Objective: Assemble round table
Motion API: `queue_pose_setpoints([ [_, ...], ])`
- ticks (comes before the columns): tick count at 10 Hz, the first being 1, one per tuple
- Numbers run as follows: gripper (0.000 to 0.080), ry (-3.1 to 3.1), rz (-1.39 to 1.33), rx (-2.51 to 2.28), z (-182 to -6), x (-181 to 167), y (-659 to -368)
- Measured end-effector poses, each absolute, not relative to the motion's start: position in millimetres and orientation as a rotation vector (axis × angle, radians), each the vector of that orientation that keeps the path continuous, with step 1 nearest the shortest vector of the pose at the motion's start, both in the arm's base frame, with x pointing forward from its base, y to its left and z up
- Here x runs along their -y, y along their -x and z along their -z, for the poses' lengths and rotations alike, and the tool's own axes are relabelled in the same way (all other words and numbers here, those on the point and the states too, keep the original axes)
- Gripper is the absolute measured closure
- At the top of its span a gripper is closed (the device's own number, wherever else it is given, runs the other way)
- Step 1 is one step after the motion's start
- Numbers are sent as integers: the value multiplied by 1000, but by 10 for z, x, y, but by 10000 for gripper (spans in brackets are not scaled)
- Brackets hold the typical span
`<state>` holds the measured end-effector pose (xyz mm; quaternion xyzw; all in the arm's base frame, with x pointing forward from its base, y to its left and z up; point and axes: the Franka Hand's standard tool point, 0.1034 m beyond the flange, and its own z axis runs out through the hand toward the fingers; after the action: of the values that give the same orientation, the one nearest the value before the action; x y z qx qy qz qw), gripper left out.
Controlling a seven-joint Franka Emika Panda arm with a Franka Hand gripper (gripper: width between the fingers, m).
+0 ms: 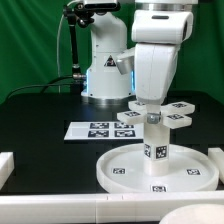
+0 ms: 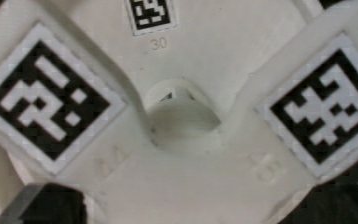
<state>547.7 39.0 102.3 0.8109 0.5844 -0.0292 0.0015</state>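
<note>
The large rimmed round disc lies flat at the front of the black table. The short thick cylinder leg stands upright on its middle. The cross-shaped four-armed piece sits level on top of the leg. My gripper comes straight down onto the middle of the cross and is open. In the wrist view the cross-shaped piece fills the picture, with the leg below showing between two tagged arms. The white piece runs down between dark shapes at the two lower corners; my fingers are not plainly seen.
The marker board lies flat behind the disc, toward the exterior view's left. The robot base stands at the back. Low white walls run along the front, at the left and at the right.
</note>
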Motion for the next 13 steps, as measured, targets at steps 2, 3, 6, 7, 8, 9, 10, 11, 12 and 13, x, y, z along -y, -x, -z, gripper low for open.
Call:
queue_pose_setpoints([
  [2,150,-2552,93,-1825,-1021,-351,-5478],
  [3,253,-2553,93,-1824,-1021,-348,-5478],
  [6,356,-2568,92,-1802,-1021,-343,-5478],
  [7,356,-2569,92,-1801,-1021,-342,-5478],
  [8,356,-2641,91,-1691,-1020,-342,-5478],
  [9,356,-2769,84,-1483,-1018,-336,-5476],
  [10,356,-2860,85,-1296,-1014,-336,-5468],
  [11,356,-2934,84,-1113,-1011,-339,-5465],
  [12,356,-3001,77,-924,-1009,-344,-5466],
  [13,356,-3066,60,-699,-1005,-350,-5458],
])
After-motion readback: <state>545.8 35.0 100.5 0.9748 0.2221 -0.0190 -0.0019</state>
